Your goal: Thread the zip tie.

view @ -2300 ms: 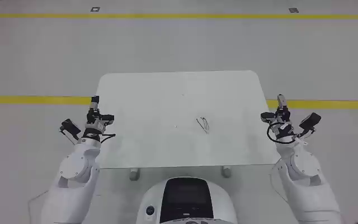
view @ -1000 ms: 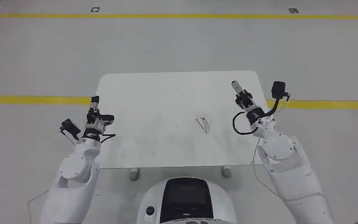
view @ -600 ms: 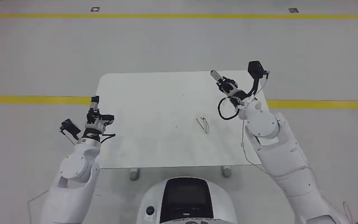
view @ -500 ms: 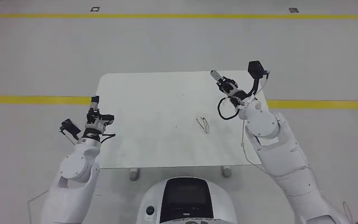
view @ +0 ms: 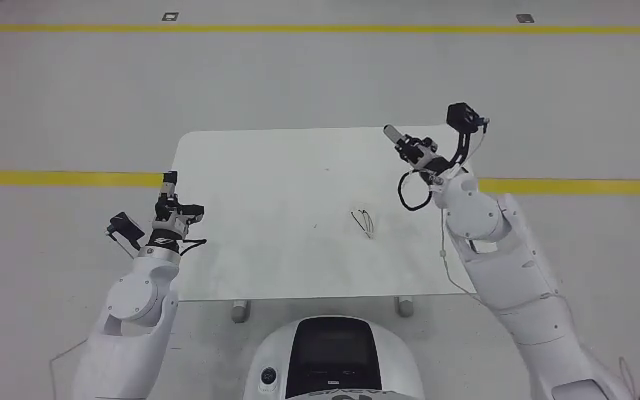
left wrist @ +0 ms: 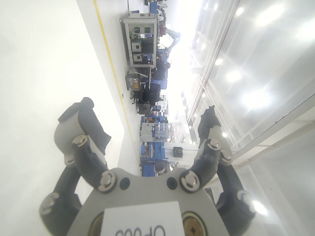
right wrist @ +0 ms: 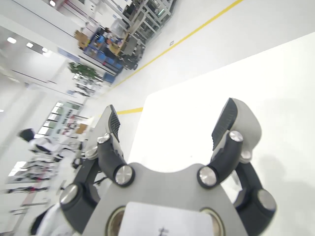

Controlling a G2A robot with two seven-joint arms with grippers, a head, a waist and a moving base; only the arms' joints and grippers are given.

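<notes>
right gripper (view: 389,131) swung over table (view: 260,180) far corner, spread, empty | left gripper (view: 170,179) parked, spread | zip tie (view: 364,221) lay untouched

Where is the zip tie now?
Top view: the zip tie lies on the table, right of centre, apart from the right gripper near the far right corner.

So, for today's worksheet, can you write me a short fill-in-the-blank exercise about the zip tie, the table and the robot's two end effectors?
1. The zip tie lies on the table, held by ____ end effector.
2. The right end effector is ____, with nothing in it.
3. The left end effector, by the table's edge, is ____ from the zip tie than the right one.

Missing words: neither; open; farther.
</notes>
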